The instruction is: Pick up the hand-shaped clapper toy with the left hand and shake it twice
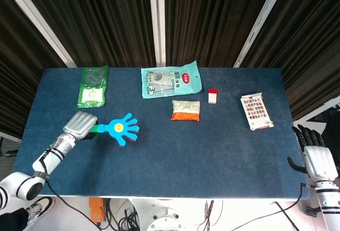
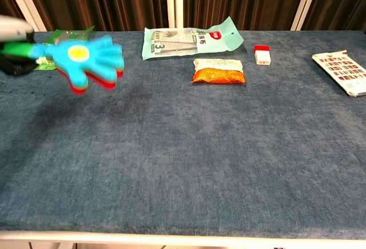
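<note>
The clapper toy is a blue hand shape with a yellow smiley face, a red layer beneath and a green handle. My left hand grips the handle and holds the toy above the left part of the blue table. In the chest view the clapper toy looks motion-blurred, and only the edge of my left hand shows at the left border. My right hand hangs off the table's right edge, fingers spread, holding nothing.
Along the back lie a green packet, a teal pouch, an orange-and-white snack bag, a small red-and-white box and a printed card pack.
</note>
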